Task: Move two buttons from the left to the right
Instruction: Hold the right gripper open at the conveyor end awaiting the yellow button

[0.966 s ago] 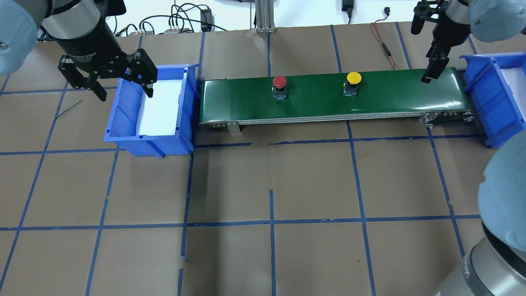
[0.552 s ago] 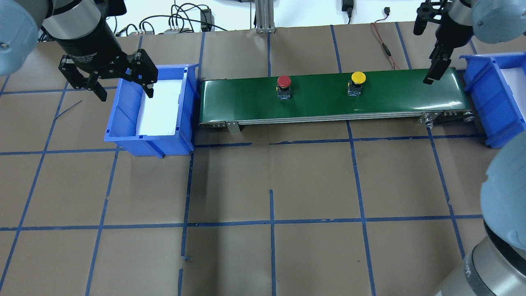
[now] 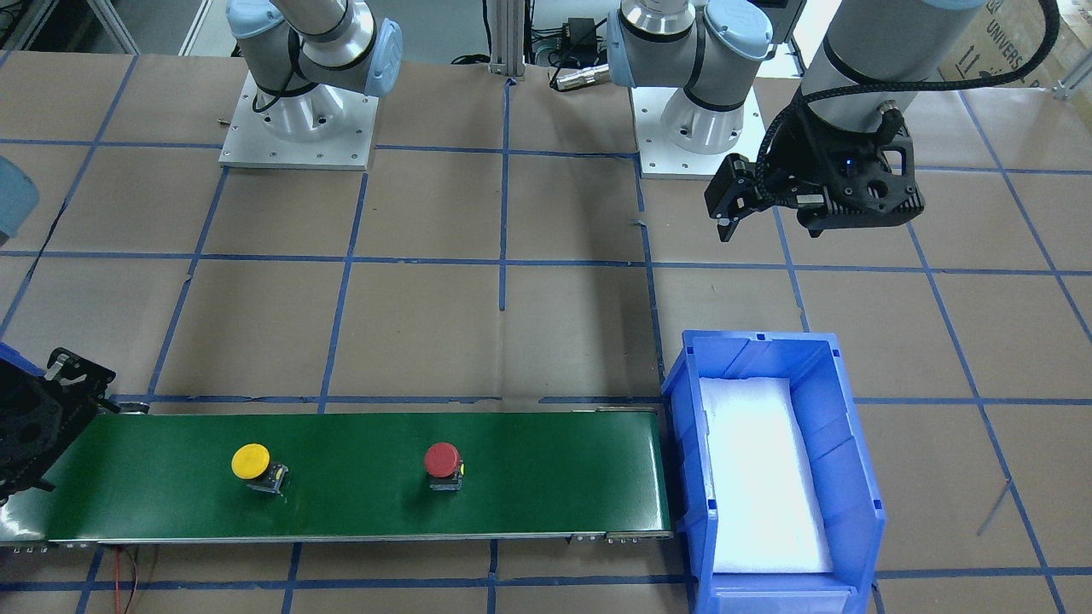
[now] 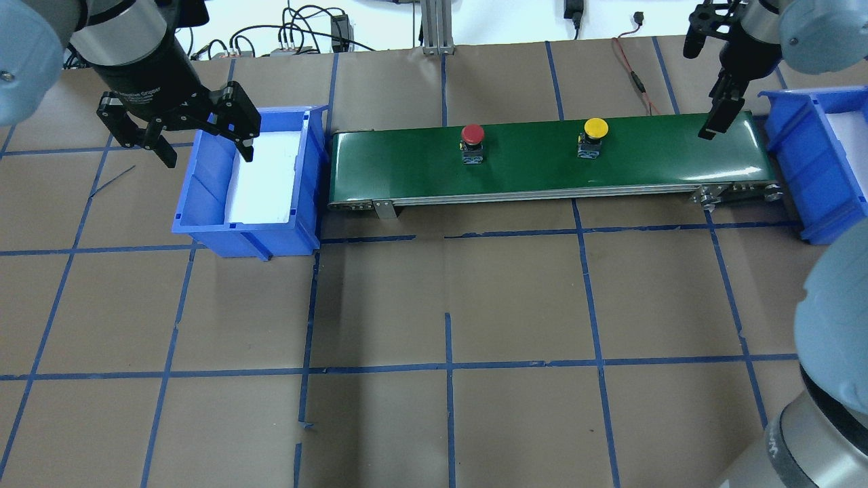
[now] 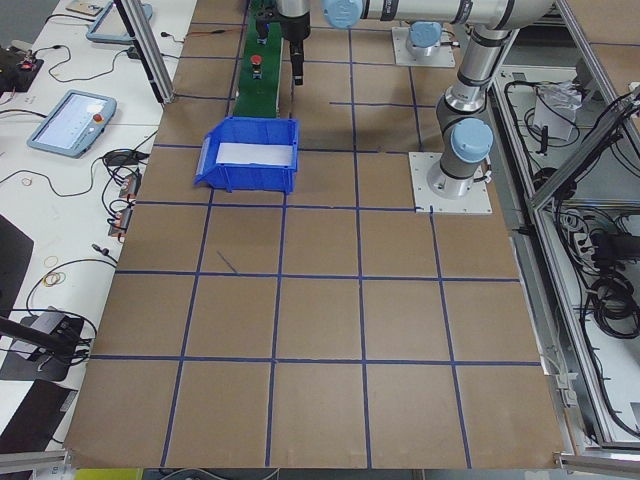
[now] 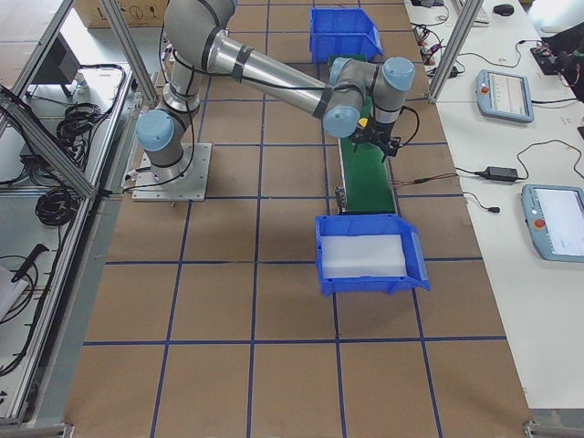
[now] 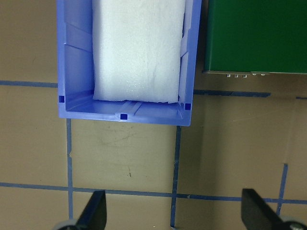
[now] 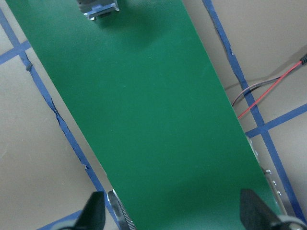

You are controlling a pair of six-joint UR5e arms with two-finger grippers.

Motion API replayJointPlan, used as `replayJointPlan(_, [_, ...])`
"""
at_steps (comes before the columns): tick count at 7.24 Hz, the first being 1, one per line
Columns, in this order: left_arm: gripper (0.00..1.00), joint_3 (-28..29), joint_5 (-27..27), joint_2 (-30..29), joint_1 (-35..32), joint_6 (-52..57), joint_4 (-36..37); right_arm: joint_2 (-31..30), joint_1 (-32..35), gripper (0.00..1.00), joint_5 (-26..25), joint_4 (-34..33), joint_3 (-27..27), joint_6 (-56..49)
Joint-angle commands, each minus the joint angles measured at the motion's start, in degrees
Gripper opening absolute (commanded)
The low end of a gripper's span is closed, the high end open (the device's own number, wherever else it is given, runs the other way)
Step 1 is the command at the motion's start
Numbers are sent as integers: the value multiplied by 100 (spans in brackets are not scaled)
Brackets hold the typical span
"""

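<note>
Two buttons stand on the green conveyor belt [image 4: 651,159]. The red button [image 4: 472,133] is left of the belt's middle, and the yellow button [image 4: 595,128] is further toward my right. My right gripper [image 4: 698,88] hangs open over the belt's right end, with nothing between its fingers. Its wrist view looks down on bare belt [image 8: 144,120], with the yellow button's dark body [image 8: 98,7] at the top edge. My left gripper [image 4: 207,152] is open and empty above the left blue bin [image 4: 203,203]. In the front view the red button [image 3: 442,460] and yellow button [image 3: 250,461] sit apart on the belt.
The left blue bin [image 3: 682,384] holds only white foam padding and butts against the belt's left end. A second blue bin [image 4: 800,135] stands past the belt's right end. A red cable [image 4: 634,74] lies behind the belt. Brown paper with blue tape lines covers the table.
Both buttons have travelled to the right along the belt. My right gripper has shifted slightly to the right over the belt's end. The left gripper has not moved.
</note>
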Motion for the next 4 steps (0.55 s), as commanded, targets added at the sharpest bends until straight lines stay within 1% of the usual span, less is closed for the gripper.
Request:
replayJointPlan(1, [100, 0, 0, 1, -2, 0, 0, -9, -3, 99, -1, -21, 23, 9])
replayJointPlan(4, [100, -9, 0, 1, -2, 0, 0, -88, -3, 99, 7, -30, 164, 0])
